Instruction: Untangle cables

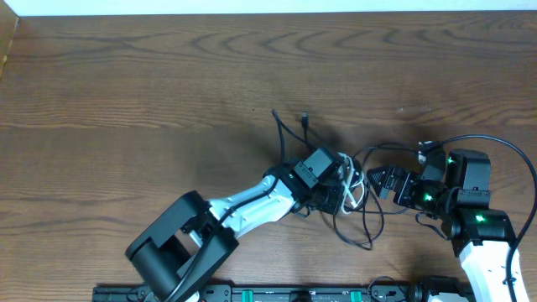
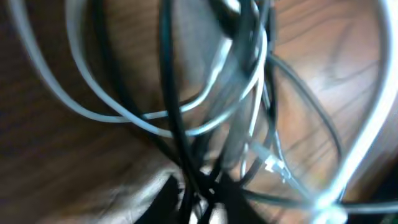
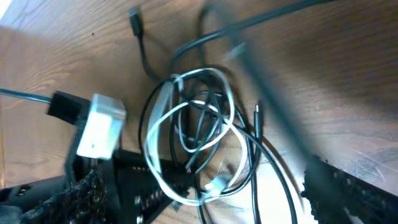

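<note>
Overhead view: a dark wooden table [image 1: 126, 84] fills the picture. The left arm [image 1: 243, 210] reaches in from the bottom edge toward the middle. The right arm [image 1: 478, 226] enters from the lower right corner, partly cut off by the frame.

The cables [image 1: 362, 220] lie in one knotted heap on the table between the two arms, right of centre. The left gripper [image 1: 329, 191] sits directly on top of the heap, and its wrist block hides its fingers. The left wrist view is blurred and too close to make out the fingers, so I cannot tell whether they are spread or closed, or whether they hold anything.

The right gripper [image 1: 388, 180] is just beside the heap on its right. Its jaws are spread wide and hold nothing.

Right wrist view: looping black cables [image 3: 255, 168] are wound through a shorter white cable [image 3: 155, 124], which coils in the middle of the tangle. One black strand runs away from the heap and ends in a small plug [image 3: 135, 15] lying flat on bare wood. A pale boxy part at the left of this view is too blurred to identify.
</note>
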Action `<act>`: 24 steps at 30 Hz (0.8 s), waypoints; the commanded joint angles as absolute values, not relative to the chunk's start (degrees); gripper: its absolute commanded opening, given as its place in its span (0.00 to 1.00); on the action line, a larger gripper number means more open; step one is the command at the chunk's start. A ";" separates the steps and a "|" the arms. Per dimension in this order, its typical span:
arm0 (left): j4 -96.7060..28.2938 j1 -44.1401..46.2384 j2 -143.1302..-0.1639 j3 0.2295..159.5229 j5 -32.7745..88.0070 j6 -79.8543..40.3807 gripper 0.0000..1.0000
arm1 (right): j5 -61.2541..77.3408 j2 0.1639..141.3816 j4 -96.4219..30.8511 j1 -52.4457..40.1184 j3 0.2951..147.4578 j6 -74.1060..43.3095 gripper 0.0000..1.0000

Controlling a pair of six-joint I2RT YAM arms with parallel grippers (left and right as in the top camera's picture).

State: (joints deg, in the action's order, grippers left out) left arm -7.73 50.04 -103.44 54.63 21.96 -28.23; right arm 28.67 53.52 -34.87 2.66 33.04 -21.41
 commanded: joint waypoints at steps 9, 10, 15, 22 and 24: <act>-10.59 45.36 -93.23 54.63 20.32 -27.92 0.08 | 43.66 53.23 -33.78 2.79 33.28 -13.63 0.99; -10.63 43.94 -90.98 54.63 20.34 -27.92 0.08 | 48.34 53.23 -33.43 2.79 33.28 -11.51 0.99; -10.50 37.60 -82.24 54.63 23.81 -27.66 0.08 | 48.10 53.25 -32.99 2.79 33.28 -22.11 0.95; -10.15 36.93 -80.90 54.63 28.64 -23.11 0.08 | 63.88 53.25 -17.74 2.79 33.28 -31.79 0.93; -10.20 36.93 -80.90 54.63 30.06 -22.15 0.08 | 61.12 53.30 -12.10 2.72 33.28 -31.92 0.96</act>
